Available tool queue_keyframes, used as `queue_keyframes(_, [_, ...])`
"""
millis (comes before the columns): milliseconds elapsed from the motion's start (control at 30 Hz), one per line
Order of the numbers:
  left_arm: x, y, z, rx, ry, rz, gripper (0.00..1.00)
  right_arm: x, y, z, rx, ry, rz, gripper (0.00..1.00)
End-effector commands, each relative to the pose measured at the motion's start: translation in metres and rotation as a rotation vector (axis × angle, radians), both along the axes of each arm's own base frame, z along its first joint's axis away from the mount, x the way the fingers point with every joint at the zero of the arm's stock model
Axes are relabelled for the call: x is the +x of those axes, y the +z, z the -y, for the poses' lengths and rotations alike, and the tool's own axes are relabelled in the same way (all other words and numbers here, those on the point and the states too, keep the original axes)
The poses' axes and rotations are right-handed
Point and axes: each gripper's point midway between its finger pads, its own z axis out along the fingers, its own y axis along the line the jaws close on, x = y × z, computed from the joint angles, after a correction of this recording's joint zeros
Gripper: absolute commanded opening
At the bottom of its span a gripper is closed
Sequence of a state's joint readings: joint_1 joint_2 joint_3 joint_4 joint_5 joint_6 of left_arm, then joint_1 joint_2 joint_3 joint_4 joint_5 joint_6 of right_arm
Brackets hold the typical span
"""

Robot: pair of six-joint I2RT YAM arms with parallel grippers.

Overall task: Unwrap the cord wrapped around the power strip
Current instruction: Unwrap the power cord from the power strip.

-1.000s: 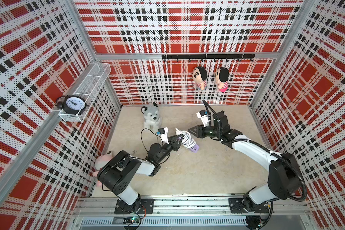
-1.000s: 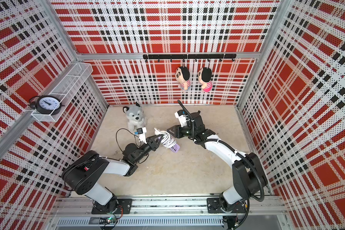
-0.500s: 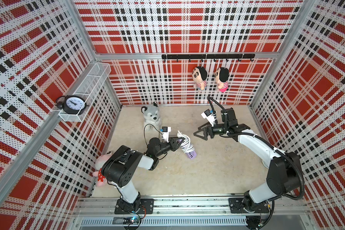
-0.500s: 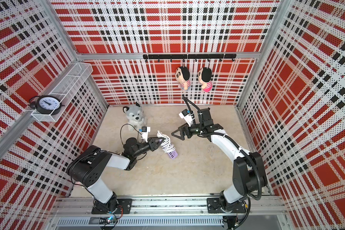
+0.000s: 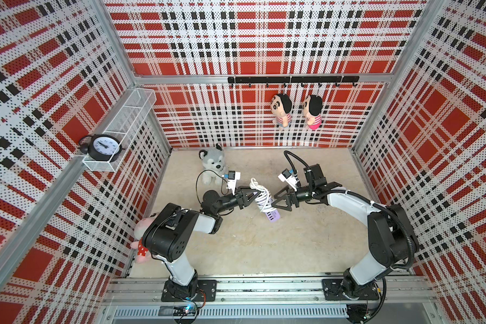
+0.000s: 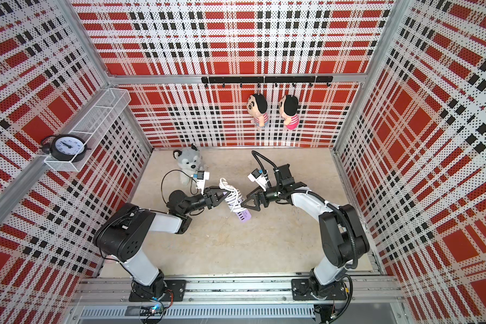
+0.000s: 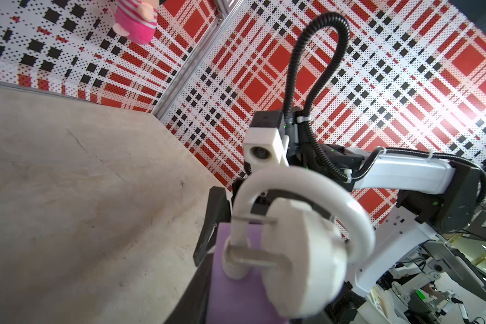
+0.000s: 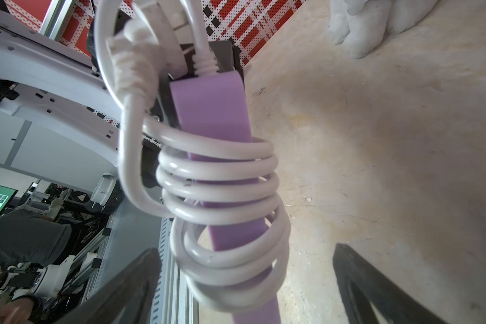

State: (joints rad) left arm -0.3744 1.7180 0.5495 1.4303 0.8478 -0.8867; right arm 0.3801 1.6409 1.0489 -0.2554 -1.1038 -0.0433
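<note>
Glossy coiled cord (image 8: 219, 168), smooth lavender power strip (image 8: 211, 106)

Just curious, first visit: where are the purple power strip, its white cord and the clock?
power strip (image 5: 274, 216): in a top view, bare lavender end.
cord (image 8: 218, 168): right wrist view, middle coil.
clock (image 5: 104, 145): in a top view, white dial.

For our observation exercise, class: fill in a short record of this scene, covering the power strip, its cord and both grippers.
left gripper: shut on the power strip, near one end
right gripper: open, jaws astride the coiled part
cord: white, several turns wound around the strip
plug: white, close to the left gripper
task state: cord not yet unwrapped
</note>
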Motion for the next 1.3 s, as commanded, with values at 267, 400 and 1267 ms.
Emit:
queue_keyframes(267, [0.008, 0.031, 0.002, 0.024, 0.131, 0.14, 0.0, -0.009, 0.013, -0.031, 0.112, 0.076, 0.097, 0.85])
queue_keyframes(400, [0.011, 0.028, 0.005, 0.106, 0.197, 0.147, 0.0, -0.005, 0.027, -0.03, 0.149, 0.022, 0.167, 0.3])
queue_keyframes(1267, [0.03, 0.057, -0.042, 0.111, 0.413, -0.003, 0.92, 0.039, 0.031, -0.024, 0.038, -0.208, 0.296, 0.01])
